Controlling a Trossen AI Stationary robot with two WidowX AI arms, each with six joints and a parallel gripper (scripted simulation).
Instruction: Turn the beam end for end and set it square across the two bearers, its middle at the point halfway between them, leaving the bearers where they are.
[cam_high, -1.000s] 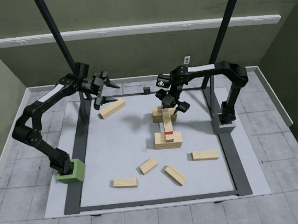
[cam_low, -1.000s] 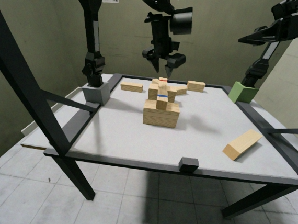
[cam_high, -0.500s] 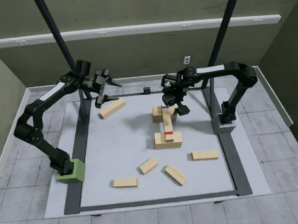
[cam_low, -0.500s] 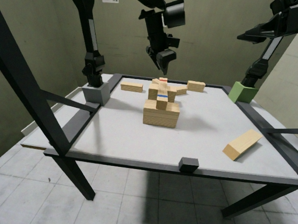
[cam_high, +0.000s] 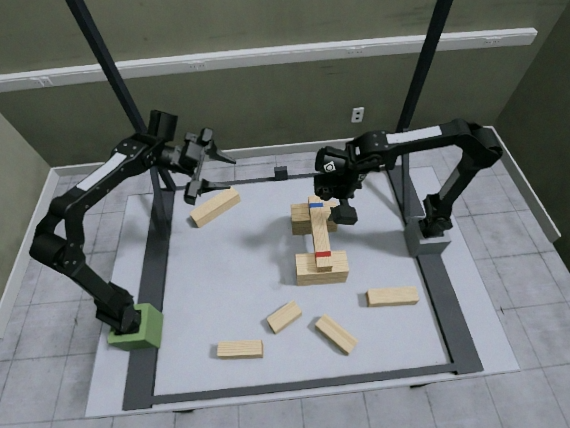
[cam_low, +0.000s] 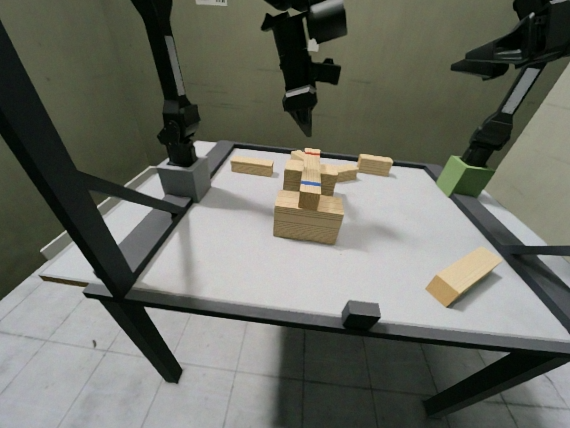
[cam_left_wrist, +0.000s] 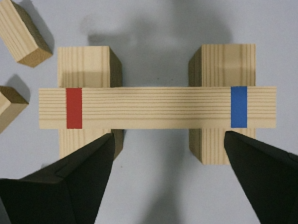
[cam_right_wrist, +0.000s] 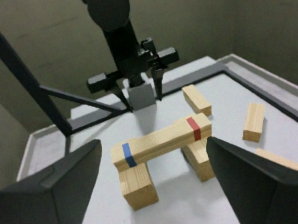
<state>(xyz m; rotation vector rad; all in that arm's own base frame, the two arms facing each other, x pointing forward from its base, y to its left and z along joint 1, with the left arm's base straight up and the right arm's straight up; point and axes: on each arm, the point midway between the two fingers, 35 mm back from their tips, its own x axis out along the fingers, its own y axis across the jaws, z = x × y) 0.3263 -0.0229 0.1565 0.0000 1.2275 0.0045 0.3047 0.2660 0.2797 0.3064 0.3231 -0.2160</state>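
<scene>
Left gripper (cam_high: 338, 201) (cam_low: 305, 128) (cam_left_wrist: 170, 134) (cam_right_wrist: 145, 104): black, pincer spread, nothing between the fingers; raised above the work, apart from the beam. In its wrist view, both fingertips appear along one long side of the beam.

Beam (cam_high: 320, 232) (cam_low: 311, 172) (cam_left_wrist: 156, 107) (cam_right_wrist: 161, 144): pale wood, one piece, lying flat across both bearers, looking square to them, its ends overhanging about equally. Carries a blue band (cam_high: 316, 205) (cam_low: 310, 183) (cam_left_wrist: 239, 107) (cam_right_wrist: 129, 155) near the end toward the wall with the outlet, and a red band (cam_high: 323, 254) (cam_low: 312, 153) (cam_left_wrist: 74, 108) (cam_right_wrist: 193, 129) near the other.

Bearers, two, wood, upright and roughly parallel: blue-end bearer (cam_high: 300, 220) (cam_low: 307, 225) (cam_left_wrist: 229, 65) (cam_right_wrist: 138, 190); red-end bearer (cam_high: 306, 270) (cam_low: 292, 175) (cam_left_wrist: 84, 65) (cam_right_wrist: 202, 165).

Right gripper (cam_high: 232, 174) (cam_low: 469, 73) (cam_right_wrist: 154, 142): black, pincer likewise spread, holding nothing; raised, well apart from the beam.

Loose wooden blocks, five: angled long block (cam_high: 215, 207) (cam_low: 462, 275), beneath the right gripper in the top view; short block (cam_high: 284, 317); slanted block (cam_high: 336, 334); block on the left arm's side (cam_high: 392, 296) (cam_low: 251, 166); block on the right arm's side (cam_high: 240, 349) (cam_low: 375, 164).

Arm bases, two: grey base (cam_high: 430, 247) (cam_low: 182, 182), left arm; green base (cam_high: 151, 325) (cam_low: 462, 180), right arm.

Wall outlet (cam_high: 357, 115): white, one.
</scene>
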